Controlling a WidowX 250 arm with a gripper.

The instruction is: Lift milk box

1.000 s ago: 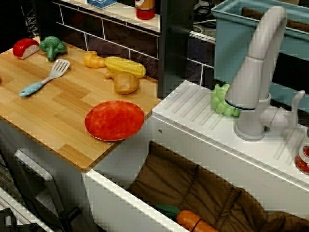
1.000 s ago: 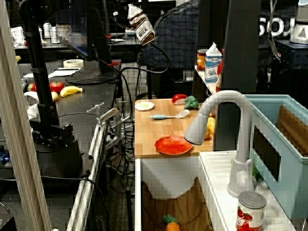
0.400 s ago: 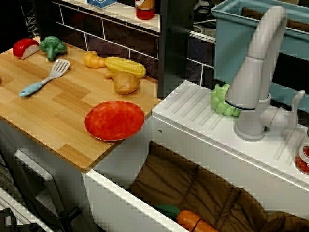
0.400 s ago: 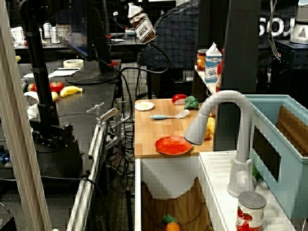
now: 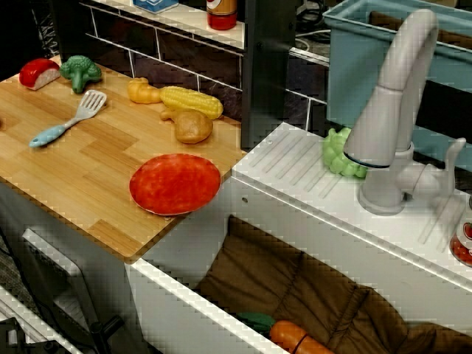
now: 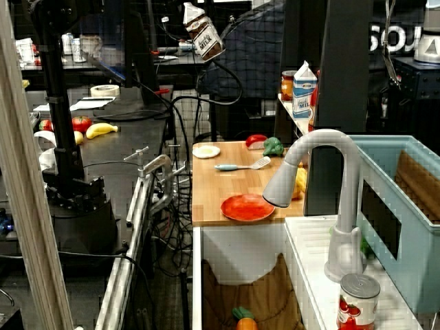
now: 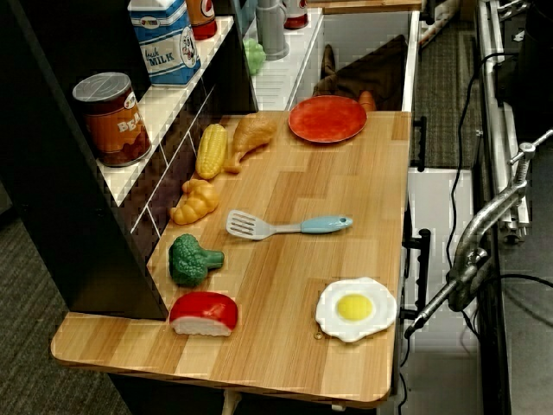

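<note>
Front view: the counter (image 5: pixel 88 169) holds the plate (image 5: pixel 175 183), spatula (image 5: pixel 68 118) and corn (image 5: pixel 192 102) exactly where they lay a second ago. Neither the milk box nor the gripper shows here, so nothing on the wood is being touched.

Side view: the milk box (image 6: pixel 203 31) hangs tilted, high above and well apart from the counter (image 6: pixel 227 185), with nothing beneath it. Over the last second it has crept a little upward and its lean has shifted slightly (a small drift, not a big move). That suggests the lift is all but finished and the arm is only easing through the top of its travel. The gripper itself is lost against the dark clutter behind the box, so I cannot tell how its jaws stand; the box being aloft argues it is gripped, but that is a judgement.

Top view: the only carton (image 7: pixel 164 39) on the shelf (image 7: pixel 173 104) is the blue one (a different carton). The brown box is absent from the counter (image 7: pixel 285 285).
</note>
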